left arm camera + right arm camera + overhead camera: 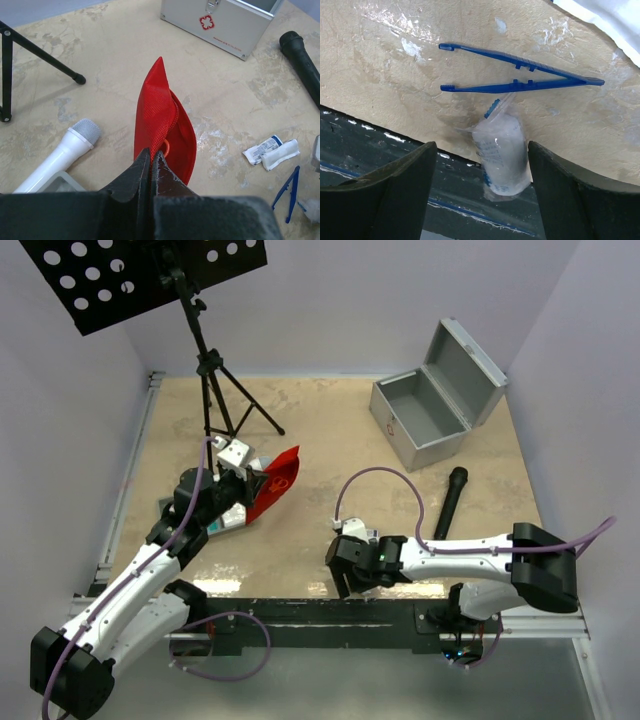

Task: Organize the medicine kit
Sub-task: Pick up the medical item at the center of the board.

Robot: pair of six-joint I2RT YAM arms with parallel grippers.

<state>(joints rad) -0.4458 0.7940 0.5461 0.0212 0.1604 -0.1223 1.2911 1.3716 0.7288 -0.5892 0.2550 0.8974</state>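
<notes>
Fingers of the left arm (142,172) clamp the red pouch (157,115) at its zipper edge, seemingly propping it for filling; right fingers (395,190) stand apart, straddling a plastic packet (502,155).

Bright, even light falls from above in all three views, leaving only faint, soft-edged shadows, such as the one beside the thin black tripod leg (40,52) far beyond the left jaws. Those jaws are a dark blur, while the red fabric pouch (160,115) just ahead of them is sharp. Beyond the right jaws, white glare streaks the mottled beige worktop (380,75). The clear plastic packet (502,150) between them glints.
</notes>
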